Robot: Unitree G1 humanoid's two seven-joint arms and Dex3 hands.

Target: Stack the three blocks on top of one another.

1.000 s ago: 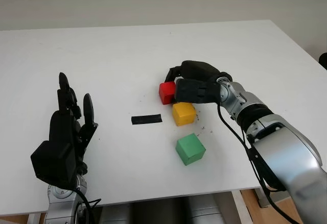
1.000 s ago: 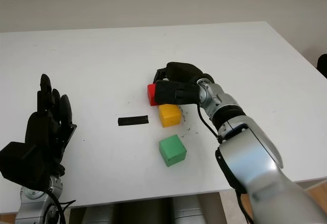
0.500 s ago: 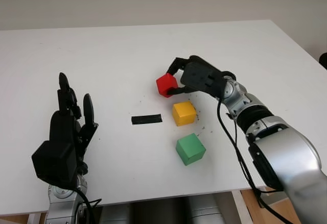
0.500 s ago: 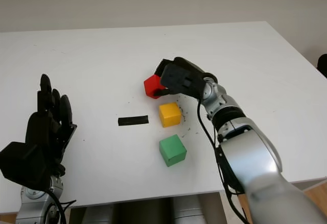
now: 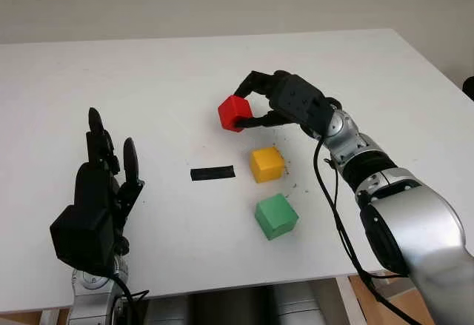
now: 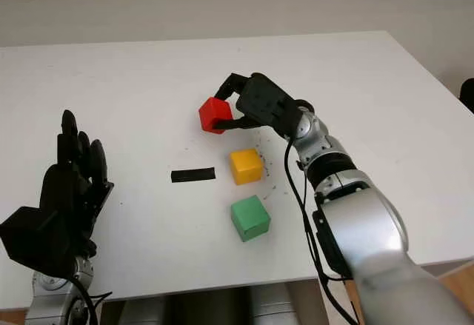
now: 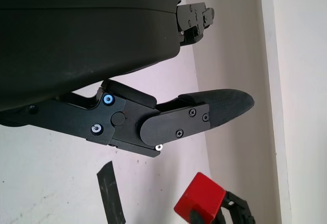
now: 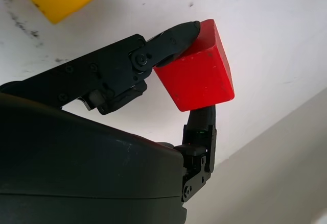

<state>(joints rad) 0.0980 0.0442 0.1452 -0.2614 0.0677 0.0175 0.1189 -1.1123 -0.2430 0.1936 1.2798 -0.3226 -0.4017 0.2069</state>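
Pinching the small red cube block [image 5: 234, 112] at its sides, the right hand [image 5: 261, 103] holds it clear above the white surface [image 5: 355, 73], likely for stacking on the yellow cube block [image 5: 266, 163]. The left hand [image 5: 96, 192], open, waits near the front edge.

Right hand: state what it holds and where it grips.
The right hand holds the red block, pinched by opposite side faces between its fingertips, lifted off the table. The left hand is open, holding nothing.

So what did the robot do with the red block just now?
The right hand lifted the red block off the table, up and away from the yellow block. The yellow block, green block, black strip and open left hand stayed put.
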